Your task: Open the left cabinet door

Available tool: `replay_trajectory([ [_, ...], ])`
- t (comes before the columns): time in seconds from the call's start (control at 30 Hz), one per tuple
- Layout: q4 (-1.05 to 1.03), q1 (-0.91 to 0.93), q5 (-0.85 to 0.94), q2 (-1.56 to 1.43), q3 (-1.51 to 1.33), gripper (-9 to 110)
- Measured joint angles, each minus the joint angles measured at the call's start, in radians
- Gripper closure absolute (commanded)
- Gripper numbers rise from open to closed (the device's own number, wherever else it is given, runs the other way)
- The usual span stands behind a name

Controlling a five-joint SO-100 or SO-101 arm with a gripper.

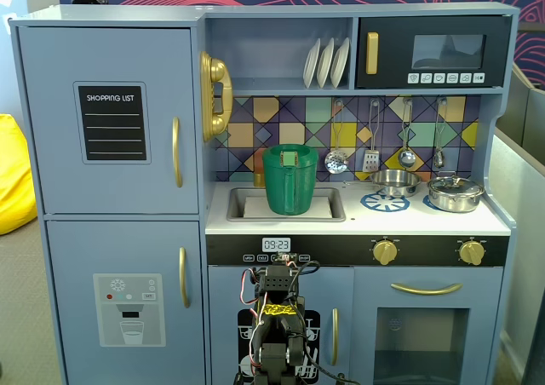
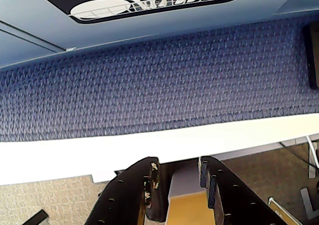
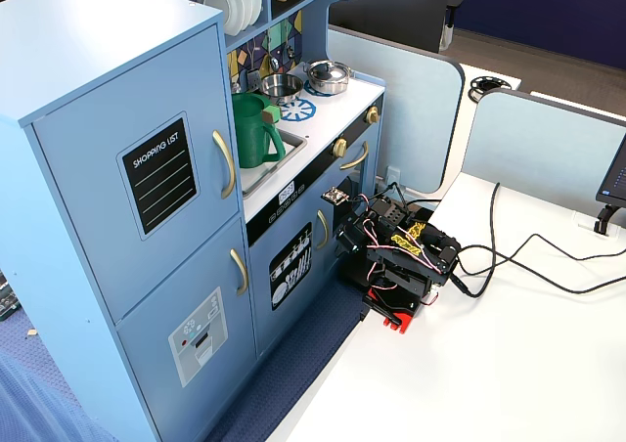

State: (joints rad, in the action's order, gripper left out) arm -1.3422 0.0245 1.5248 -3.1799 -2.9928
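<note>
The left cabinet door (image 1: 111, 121) is pale blue-grey with a black "SHOPPING LIST" panel and a vertical gold bar handle (image 1: 176, 152). It is shut, at the kitchen's upper left. It also shows in the other fixed view (image 3: 147, 168), with its handle (image 3: 225, 163). My arm (image 1: 277, 317) sits folded low on the white table (image 3: 509, 364), in front of the small dish-graphic door and far below the handle. In the wrist view my gripper (image 2: 178, 161) points down at the table edge. Its jaws stand slightly apart with nothing between them.
The lower door with the dispenser graphic (image 1: 128, 308) is shut. A green pitcher (image 1: 289, 181) stands in the sink and a gold phone (image 1: 215, 95) hangs beside the door. Blue carpet (image 2: 159, 80) lies between table and kitchen. Cables (image 3: 509, 256) trail over the table.
</note>
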Motion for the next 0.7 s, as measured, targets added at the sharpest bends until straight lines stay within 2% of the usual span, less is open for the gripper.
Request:
replay_trajectory([
  [0.7,-0.003,0.000,0.044,0.000,-0.002,101],
])
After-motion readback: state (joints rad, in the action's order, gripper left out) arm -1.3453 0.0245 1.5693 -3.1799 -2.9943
